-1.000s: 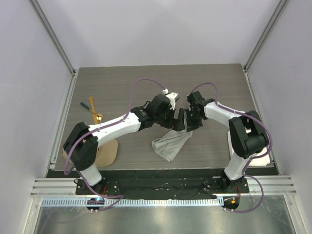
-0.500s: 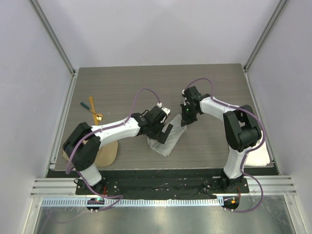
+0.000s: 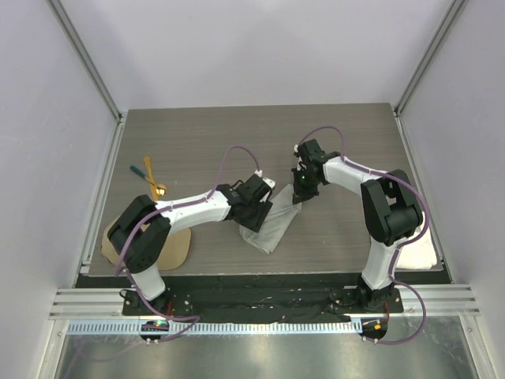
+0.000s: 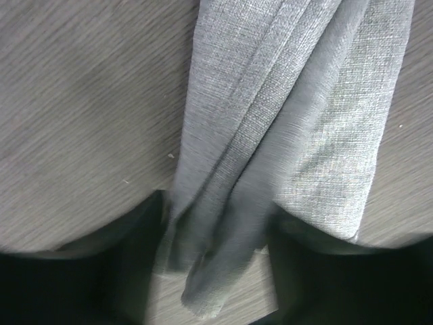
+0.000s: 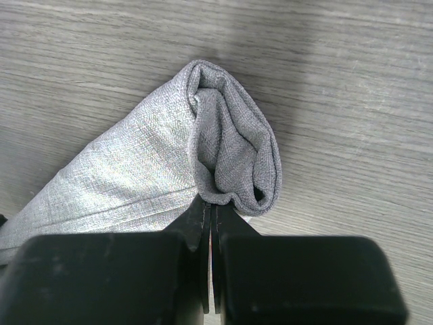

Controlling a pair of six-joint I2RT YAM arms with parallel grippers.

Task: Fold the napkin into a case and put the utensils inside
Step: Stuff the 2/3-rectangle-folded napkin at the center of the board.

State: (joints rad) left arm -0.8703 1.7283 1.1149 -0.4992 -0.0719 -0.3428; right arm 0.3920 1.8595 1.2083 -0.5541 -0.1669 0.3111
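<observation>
Fixed above and behind the arms point(image 3: 197, 207), the overhead camera looks down and forward across the whole surface point(image 3: 197, 134), taking in both arms from afar. The left wrist camera sits close behind the left end effector point(image 4: 216, 230), facing down past its dark fingers point(image 4: 122, 271) at the napkin point(image 4: 298, 101) just ahead. The right wrist camera looks from equally near over the right end effector point(image 5: 210, 210). All three views share the napkin and the woodgrain around it.
</observation>
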